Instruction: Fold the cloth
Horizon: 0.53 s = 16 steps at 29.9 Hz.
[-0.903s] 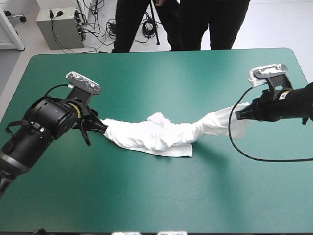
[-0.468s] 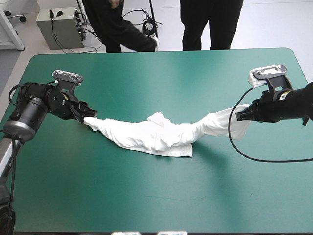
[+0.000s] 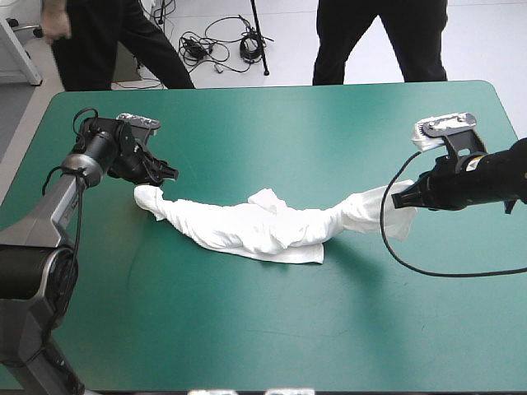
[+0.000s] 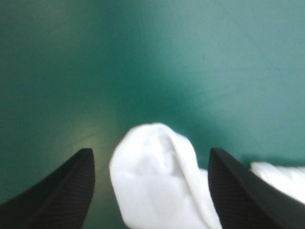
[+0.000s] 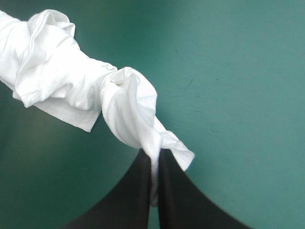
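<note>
Since just before, our left gripper [image 3: 167, 174] has opened wider and come down toward the T-shirt [image 3: 263, 230]. The cloth's left end now lies as a rounded lump on the teal-green cover [image 4: 152, 57] just beside the fingertips. Our right gripper [image 3: 403, 196] has scarcely shifted near the table's right edge and stays clamped on the other end.

We see the T-shirt as a long twisted rope across the table's middle, with a flat flap spilling toward the near edge at its centre.

From above we cannot judge the left claw's width. The left wrist view settles it: black fingers [image 4: 52, 191] stand wide apart, with the white lump between them. The right wrist view shows the fingers [image 5: 128, 200] all but closed on a thin pinch of cloth, with the knotted roll running away ahead of them.
</note>
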Each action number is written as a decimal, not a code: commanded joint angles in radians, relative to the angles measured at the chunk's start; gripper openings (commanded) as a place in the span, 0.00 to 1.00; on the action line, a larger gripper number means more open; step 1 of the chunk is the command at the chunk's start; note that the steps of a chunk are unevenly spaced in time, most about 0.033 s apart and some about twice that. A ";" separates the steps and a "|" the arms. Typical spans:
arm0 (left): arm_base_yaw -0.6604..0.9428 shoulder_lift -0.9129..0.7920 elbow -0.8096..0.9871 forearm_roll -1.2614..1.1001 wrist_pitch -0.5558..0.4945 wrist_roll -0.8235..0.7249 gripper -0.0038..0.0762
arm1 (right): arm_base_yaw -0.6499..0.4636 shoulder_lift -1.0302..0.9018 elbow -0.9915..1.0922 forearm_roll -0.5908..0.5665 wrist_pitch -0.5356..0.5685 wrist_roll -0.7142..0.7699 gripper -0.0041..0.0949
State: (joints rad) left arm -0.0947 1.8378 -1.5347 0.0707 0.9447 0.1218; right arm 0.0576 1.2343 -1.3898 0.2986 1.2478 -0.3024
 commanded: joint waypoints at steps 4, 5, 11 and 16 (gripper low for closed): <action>0.042 0.091 -0.165 -0.003 0.022 -0.023 0.66 | 0.096 -0.027 -0.033 -0.038 -0.024 -0.005 0.02; 0.047 0.101 -0.168 -0.004 0.030 -0.023 0.66 | 0.104 -0.027 -0.033 -0.038 -0.024 -0.005 0.02; 0.047 0.118 -0.168 -0.010 0.103 -0.008 0.66 | 0.112 -0.023 -0.033 -0.041 -0.030 -0.005 0.02; 0.047 0.112 -0.168 -0.040 0.137 0.006 0.66 | 0.112 -0.008 -0.031 -0.047 -0.030 -0.005 0.02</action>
State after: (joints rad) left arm -0.0472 2.0133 -1.6678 0.0476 1.0665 0.1234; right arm 0.1676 1.2373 -1.3910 0.2415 1.2478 -0.3024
